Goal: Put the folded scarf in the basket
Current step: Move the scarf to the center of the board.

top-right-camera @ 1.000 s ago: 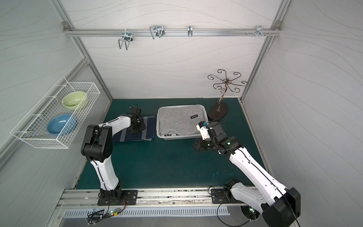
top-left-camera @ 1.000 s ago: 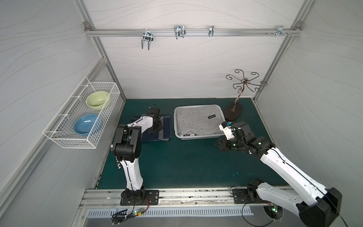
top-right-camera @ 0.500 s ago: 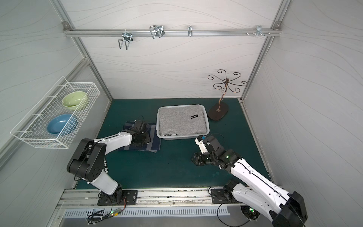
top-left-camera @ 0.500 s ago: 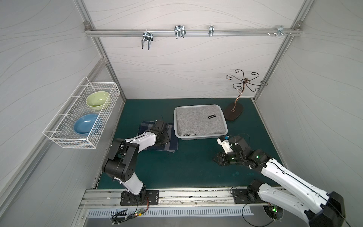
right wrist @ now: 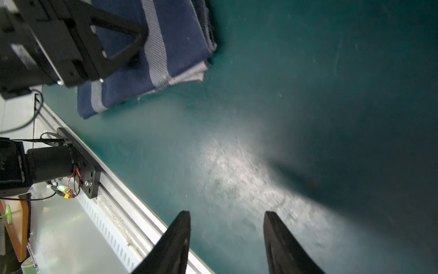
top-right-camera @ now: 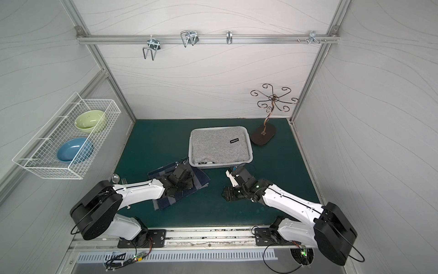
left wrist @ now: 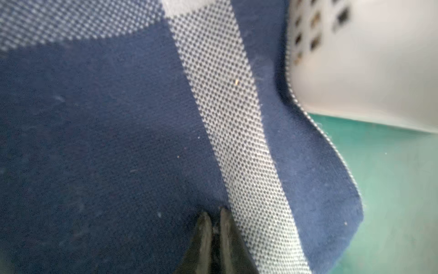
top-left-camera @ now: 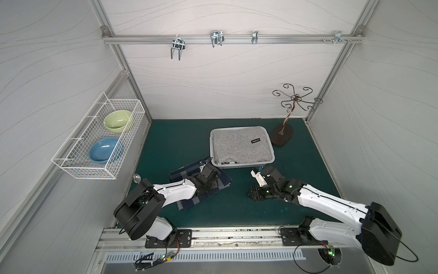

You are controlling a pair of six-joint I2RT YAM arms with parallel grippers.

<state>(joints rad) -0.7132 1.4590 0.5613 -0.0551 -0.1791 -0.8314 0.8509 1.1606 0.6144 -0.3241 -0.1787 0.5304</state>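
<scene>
The green counter [top-left-camera: 237, 213] carries the white perforated basket [top-left-camera: 246, 164] toward its back, filled nearly rim to rim by a folded grey cloth [top-left-camera: 239, 146] with a small black label. The folded navy scarf [top-right-camera: 161, 172] with pale stripes lies flat on the counter just beside the basket's near left corner; in the left wrist view one edge comes right up to the basket wall. The left pincer [left wrist: 212, 214] is nearly closed, with a narrow gap between the tips, and bears down on the scarf's top layer; whether any cloth is nipped between the tips cannot be told. The right pincer [right wrist: 227, 212] stands about half open and empty, low over bare counter, apart from the scarf. To do this step well, the left arm probably needs a true grip through all the layers at a folded edge rather than a press on top, so the stack lifts without unfolding. The scarf must then clear the flared rim and settle squarely on the grey cloth.
</scene>
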